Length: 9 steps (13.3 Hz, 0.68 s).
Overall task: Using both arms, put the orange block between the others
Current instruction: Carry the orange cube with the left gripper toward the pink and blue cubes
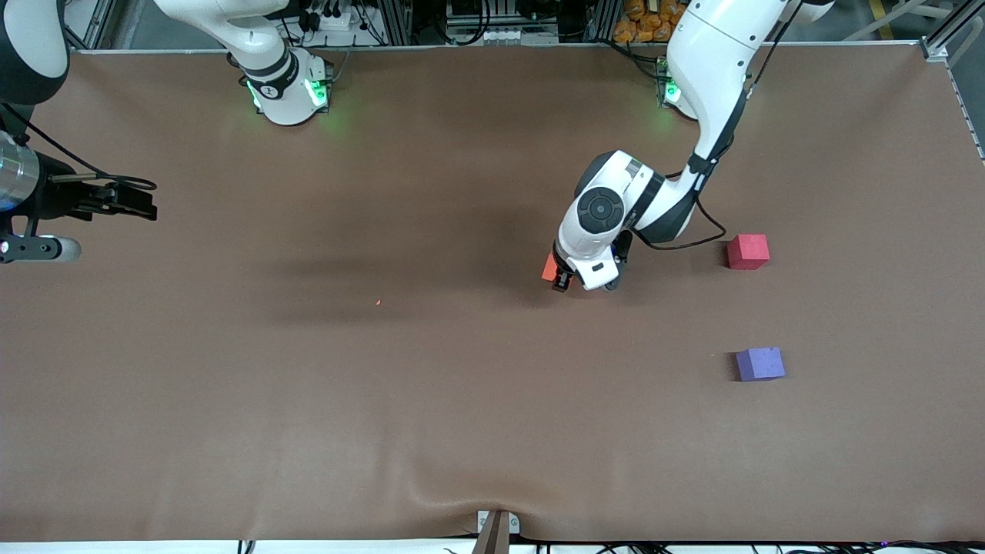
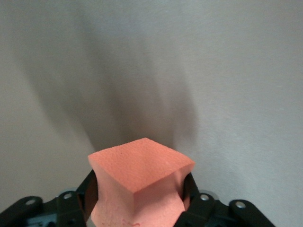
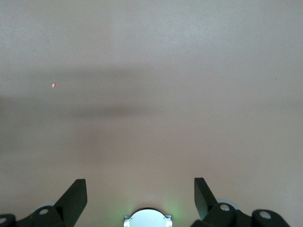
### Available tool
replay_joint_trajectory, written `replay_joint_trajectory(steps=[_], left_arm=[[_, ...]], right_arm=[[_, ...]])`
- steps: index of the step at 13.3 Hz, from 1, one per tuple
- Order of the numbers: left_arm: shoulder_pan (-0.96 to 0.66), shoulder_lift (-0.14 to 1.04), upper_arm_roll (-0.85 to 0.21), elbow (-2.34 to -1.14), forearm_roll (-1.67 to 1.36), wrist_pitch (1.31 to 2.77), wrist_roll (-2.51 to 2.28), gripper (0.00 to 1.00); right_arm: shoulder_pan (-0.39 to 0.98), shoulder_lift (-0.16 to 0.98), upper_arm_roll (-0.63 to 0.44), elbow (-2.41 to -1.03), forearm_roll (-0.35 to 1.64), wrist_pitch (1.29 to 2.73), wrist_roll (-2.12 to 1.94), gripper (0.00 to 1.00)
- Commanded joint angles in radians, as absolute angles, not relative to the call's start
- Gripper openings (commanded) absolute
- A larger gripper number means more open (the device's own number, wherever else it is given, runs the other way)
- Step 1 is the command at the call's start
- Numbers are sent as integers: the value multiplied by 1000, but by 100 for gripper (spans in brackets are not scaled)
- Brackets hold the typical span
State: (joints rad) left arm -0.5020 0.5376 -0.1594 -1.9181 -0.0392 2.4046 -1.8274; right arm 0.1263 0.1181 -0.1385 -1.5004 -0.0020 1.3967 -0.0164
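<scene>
While the right gripper (image 3: 140,198) waits with its fingers spread wide above bare table (image 1: 308,400) at the right arm's end, the left gripper (image 1: 564,278) pinches the orange block (image 2: 139,182) between its two fingers, whose pads dent the foam sides. That block sits low at the table, well apart from the red cube (image 1: 747,251), toward the right arm's end from it. Nearer the front camera than the red cube lies the purple cube (image 1: 760,364), clearly separated from it
</scene>
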Motion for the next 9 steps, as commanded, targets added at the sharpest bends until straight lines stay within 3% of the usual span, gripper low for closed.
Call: replay_joint_trajectory(steps=[1,4,9], left_arm=[[-471,453,-156,-1933,-46,2384,-1777,16],[-396,368,-158,-1925,-48,2266,-1596,15],[-243,304,-161,-1927,-83,2226,-1181,16]], right_arm=[[135,124,-146,-1483,0,1382,-18,100],[137,124,-146,-1483,0,1382,-18,100],[140,124,-146,-1483,0,1382,-18,100]])
